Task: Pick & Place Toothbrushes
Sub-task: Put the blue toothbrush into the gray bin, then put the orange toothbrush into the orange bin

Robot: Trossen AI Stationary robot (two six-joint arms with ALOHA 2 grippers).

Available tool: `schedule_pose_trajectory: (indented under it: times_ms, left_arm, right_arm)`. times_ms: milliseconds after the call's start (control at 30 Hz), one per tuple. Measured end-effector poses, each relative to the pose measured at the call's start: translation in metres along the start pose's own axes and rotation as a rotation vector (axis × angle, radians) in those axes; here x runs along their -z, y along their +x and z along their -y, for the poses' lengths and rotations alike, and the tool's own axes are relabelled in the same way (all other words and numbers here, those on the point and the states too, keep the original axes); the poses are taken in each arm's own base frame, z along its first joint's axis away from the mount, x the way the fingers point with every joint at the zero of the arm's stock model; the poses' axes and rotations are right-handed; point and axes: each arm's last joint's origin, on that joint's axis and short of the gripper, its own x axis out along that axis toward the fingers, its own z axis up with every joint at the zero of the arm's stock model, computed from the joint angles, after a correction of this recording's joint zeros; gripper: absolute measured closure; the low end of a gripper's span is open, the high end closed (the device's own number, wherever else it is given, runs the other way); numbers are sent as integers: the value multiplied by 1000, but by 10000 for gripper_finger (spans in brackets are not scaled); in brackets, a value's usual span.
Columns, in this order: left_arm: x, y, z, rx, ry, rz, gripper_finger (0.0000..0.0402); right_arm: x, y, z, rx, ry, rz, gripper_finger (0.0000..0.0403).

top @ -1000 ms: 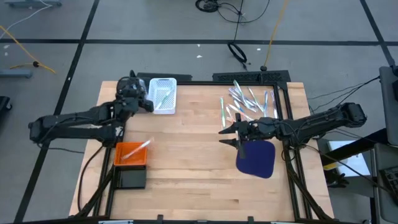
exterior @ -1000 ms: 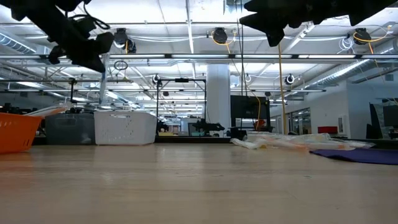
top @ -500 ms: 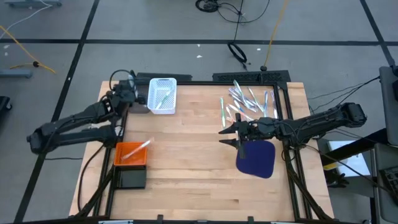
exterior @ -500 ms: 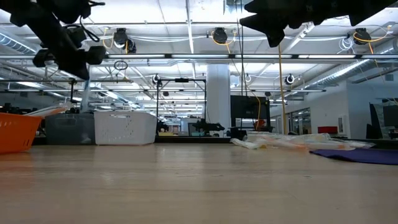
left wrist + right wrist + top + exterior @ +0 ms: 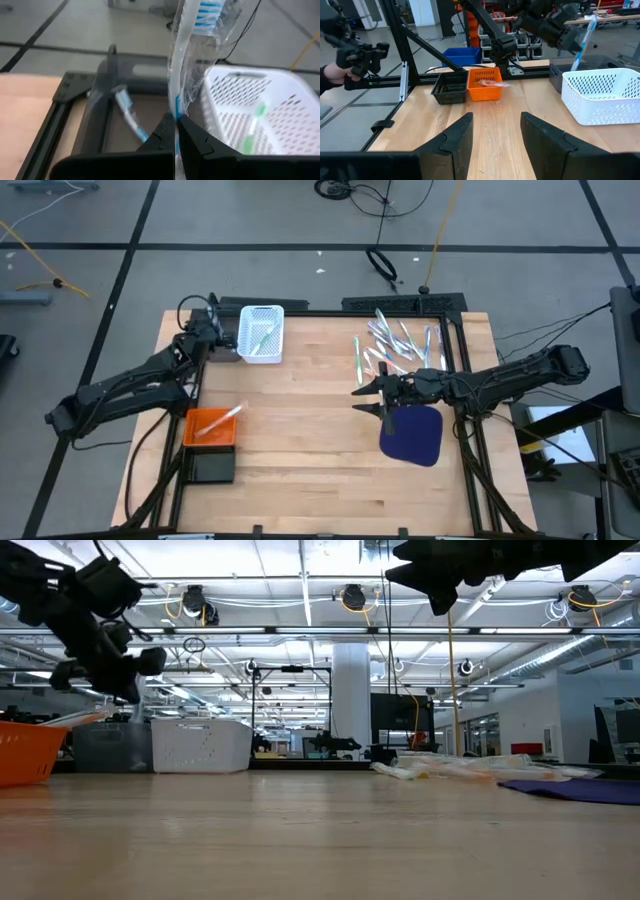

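My left gripper [image 5: 176,126] is shut on a toothbrush [image 5: 192,30] in a clear wrapper with blue bristles. It hovers at the table's far left, over a grey bin [image 5: 107,100] beside the white basket [image 5: 262,332]. A second toothbrush [image 5: 127,114] lies in that bin, and a green one [image 5: 252,125] lies in the basket. A loose pile of toothbrushes [image 5: 395,345] rests on the table's far right. My right gripper [image 5: 363,401] is open, raised above the table just near of that pile. My left gripper pinches the wrapped toothbrush by its handle [image 5: 175,107] between the two fingertips [image 5: 162,132]. The bristle end [image 5: 207,12] sticks out beyond the fingers. The toothbrush is lifted clear, seen in the right wrist view [image 5: 582,42] slanting steeply above the bin.
An orange basket [image 5: 210,425] holding a wrapped item and a black bin [image 5: 212,467] stand along the left edge. A dark blue mat [image 5: 412,435] lies under the right arm. The middle of the wooden table [image 5: 300,420] is bare. A person's hand [image 5: 335,72] shows beyond the table.
My left gripper, still shut on the toothbrush, has moved away from the white basket toward the table's left edge, come down somewhat, and turned. The toothbrush went with it. The right arm stayed put.
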Motion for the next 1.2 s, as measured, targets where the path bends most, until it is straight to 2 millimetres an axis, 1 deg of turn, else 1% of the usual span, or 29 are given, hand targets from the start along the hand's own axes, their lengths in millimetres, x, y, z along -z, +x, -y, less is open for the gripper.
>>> schedule_pose_trajectory:
  times_ms: [133, 267, 400, 667, 800, 967, 1067, 1200]
  left_arm:
    - [5, 6, -7, -6, -38, -38, 402]
    - [5, 9, -9, 22, -60, -57, 401]
    - [8, 11, -12, 12, -64, -71, 401]
    - [12, 13, -16, -11, -89, -76, 376]
    - [12, 14, -17, -12, -89, -75, 339]
    - [12, 14, -17, -19, -126, -70, 268]
    - [11, 14, -16, -14, -114, -58, 226]
    - [10, 14, -16, -7, -104, -50, 183]
  right_arm:
    - [0, 0, 0, 0, -1, 0, 248]
    - [0, 0, 0, 0, -1, 0, 248]
    - [0, 0, 0, 0, -1, -1, 248]
    - [0, 0, 0, 0, -1, -2, 248]
    - [0, 0, 0, 0, -1, -2, 248]
    - [0, 0, 0, 0, -1, -2, 248]
    - [0, 0, 0, 0, -1, -2, 248]
    - [0, 0, 0, 0, -1, -2, 248]
